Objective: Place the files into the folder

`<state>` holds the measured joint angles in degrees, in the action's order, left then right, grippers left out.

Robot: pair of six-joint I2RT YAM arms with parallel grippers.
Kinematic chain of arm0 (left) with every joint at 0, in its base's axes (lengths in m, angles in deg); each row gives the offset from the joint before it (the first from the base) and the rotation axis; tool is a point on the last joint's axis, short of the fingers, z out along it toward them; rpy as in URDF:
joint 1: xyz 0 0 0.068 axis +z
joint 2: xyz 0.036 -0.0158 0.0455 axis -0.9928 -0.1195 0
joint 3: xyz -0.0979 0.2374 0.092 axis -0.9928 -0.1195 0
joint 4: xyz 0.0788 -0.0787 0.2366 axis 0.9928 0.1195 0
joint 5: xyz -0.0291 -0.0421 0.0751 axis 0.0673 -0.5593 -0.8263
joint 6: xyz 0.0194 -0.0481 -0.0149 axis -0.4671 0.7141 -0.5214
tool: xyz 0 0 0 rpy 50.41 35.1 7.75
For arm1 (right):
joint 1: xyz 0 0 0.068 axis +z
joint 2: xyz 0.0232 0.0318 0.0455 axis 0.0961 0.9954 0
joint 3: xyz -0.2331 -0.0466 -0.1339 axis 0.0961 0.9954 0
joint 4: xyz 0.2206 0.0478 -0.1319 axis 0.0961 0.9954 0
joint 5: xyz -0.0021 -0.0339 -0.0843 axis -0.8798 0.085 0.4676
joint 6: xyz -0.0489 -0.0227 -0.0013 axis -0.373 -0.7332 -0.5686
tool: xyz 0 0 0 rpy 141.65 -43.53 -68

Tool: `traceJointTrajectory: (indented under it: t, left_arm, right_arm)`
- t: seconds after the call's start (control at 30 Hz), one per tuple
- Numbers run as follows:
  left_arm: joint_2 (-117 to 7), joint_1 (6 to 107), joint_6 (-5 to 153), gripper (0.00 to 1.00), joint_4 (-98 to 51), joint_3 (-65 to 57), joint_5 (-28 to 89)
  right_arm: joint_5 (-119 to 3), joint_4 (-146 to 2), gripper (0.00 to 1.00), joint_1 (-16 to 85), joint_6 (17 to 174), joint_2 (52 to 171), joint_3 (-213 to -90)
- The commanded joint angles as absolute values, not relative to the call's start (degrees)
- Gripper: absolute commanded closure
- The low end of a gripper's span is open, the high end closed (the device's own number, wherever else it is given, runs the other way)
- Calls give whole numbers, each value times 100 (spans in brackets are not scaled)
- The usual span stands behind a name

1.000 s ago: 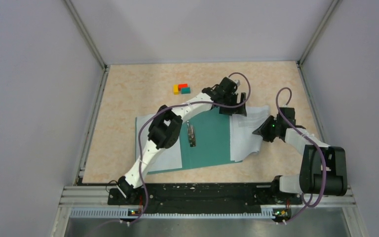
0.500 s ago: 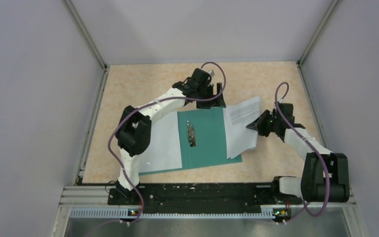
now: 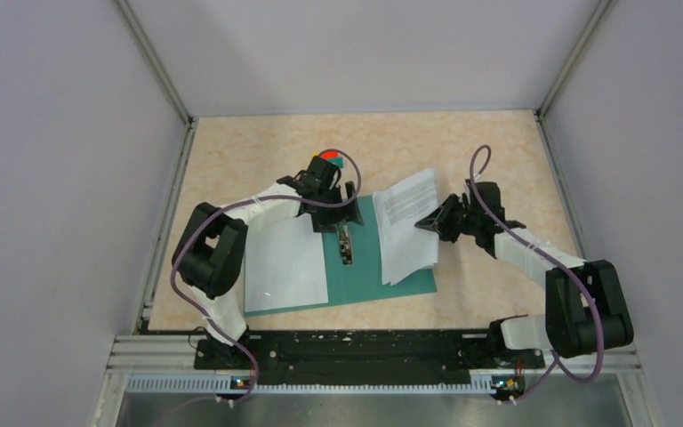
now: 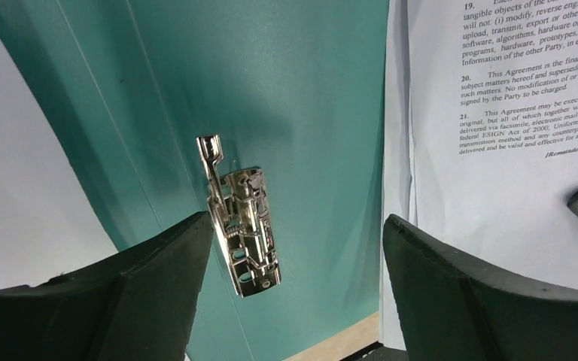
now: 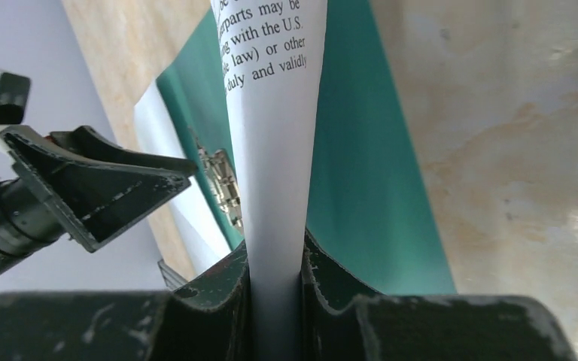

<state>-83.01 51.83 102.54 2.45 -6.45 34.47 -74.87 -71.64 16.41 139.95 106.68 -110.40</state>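
Observation:
The teal folder [image 3: 369, 267] lies open on the table, its metal clip [image 3: 345, 245] on the spine. A white sheet [image 3: 285, 258] covers its left half. My right gripper [image 3: 429, 222] is shut on the right edge of the files [image 3: 405, 227], printed white sheets that lie tilted over the folder's right half. In the right wrist view the files [image 5: 271, 113] stand pinched between the fingers [image 5: 331, 278]. My left gripper [image 3: 342, 197] hovers open over the spine's far end. Its wrist view shows the clip [image 4: 241, 218] between the wide-apart fingers [image 4: 143, 293], with the printed files [image 4: 512, 113] on the right.
Small red and teal blocks [image 3: 331, 158] sit behind the left wrist, partly hidden by it. Grey walls close in the table on the left, back and right. The left arm's fingers [image 5: 98, 188] show in the right wrist view, just beyond the clip [image 5: 222, 180].
The left arm swung left, from the folder's far right corner to over the spine. The right gripper closed on the files and drew them left onto the folder's right half.

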Motion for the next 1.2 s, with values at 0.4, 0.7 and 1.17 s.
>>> traceJointTrajectory:
  t: [0.4,0.7,1.17]
  left_arm:
    - [-7075,5847,11455,6,-2092,-1435,6168]
    - [-7021,6030,12175,5,-3422,-1636,6887]
    - [-7218,6112,13564,17,-6008,-1819,7248]
  right_arm:
    - [-8483,-8355,82,1800,15007,10298,-11900]
    - [-8872,-8862,81,1812,15518,10299,-12253]
    - [-9100,-8856,81,1878,15548,10236,-12503]
